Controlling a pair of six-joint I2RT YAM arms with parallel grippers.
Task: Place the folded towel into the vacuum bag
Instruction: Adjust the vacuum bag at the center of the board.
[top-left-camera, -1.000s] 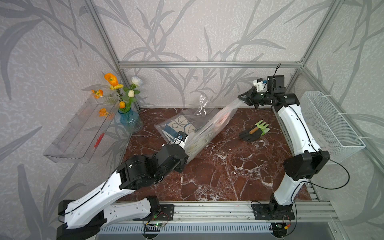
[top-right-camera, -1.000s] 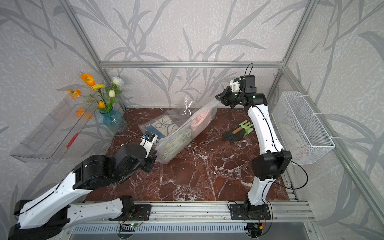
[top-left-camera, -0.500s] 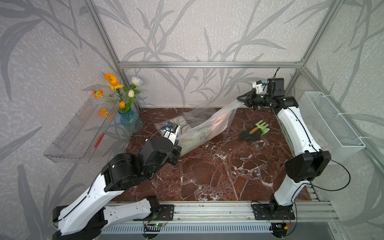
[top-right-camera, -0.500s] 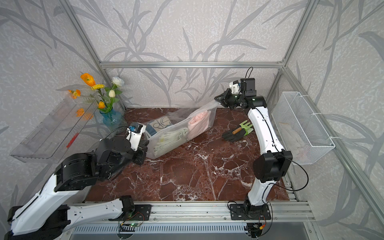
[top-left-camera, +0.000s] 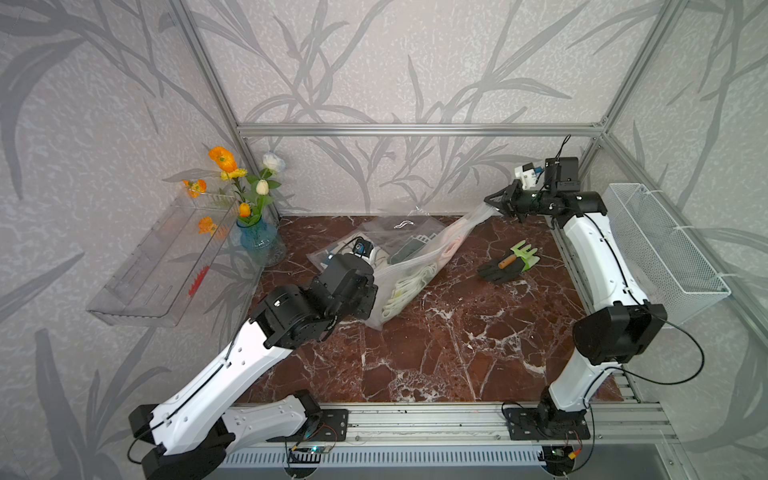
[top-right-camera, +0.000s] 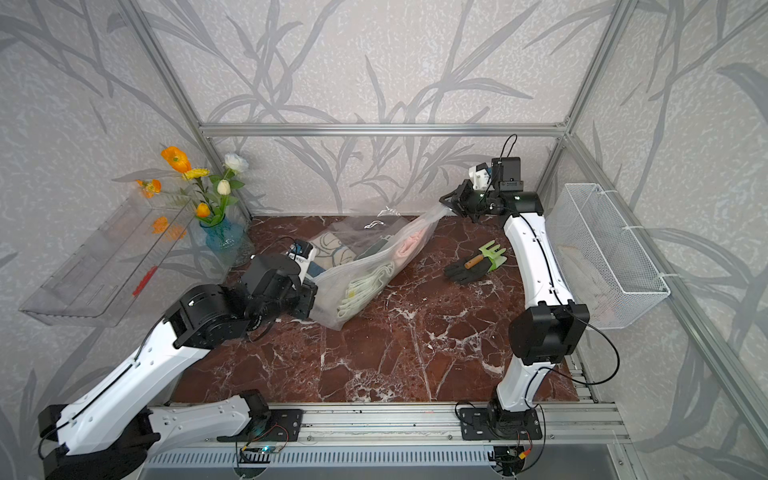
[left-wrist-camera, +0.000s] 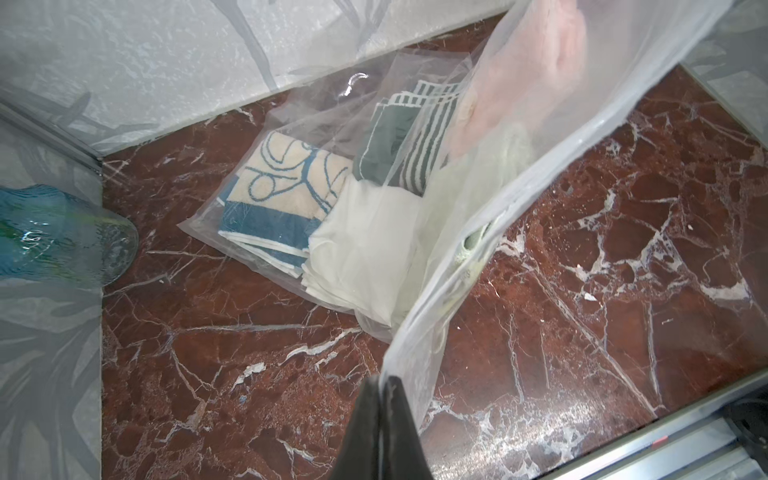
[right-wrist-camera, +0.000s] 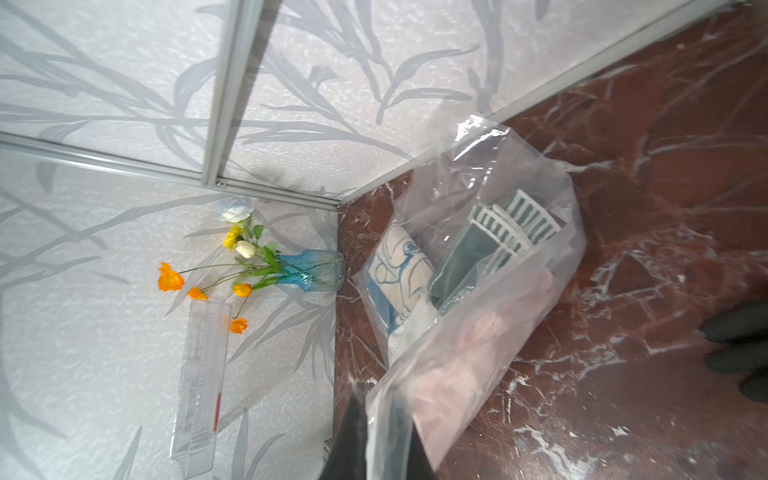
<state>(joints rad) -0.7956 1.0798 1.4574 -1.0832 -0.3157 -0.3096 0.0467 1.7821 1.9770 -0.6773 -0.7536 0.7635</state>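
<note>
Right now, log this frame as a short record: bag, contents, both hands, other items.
vacuum bag: one edge lifted and stretched between both hands, far side resting on marble table
contents: blue patterned towel, green striped towel, pink towel, white towel, all inside
left hand: shut on bag edge
right hand: shut on raised bag corner
others: black glove, flower vase, wire basket

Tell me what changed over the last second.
The left gripper swung out toward the vase and back, tugging its end of the bag. The bag's raised flap stayed up. Nothing was taken or released: the left gripper stays shut on the bag's edge, and the right gripper stays shut on the other end, holding it up at the back. The glove and vase kept their places.
</note>
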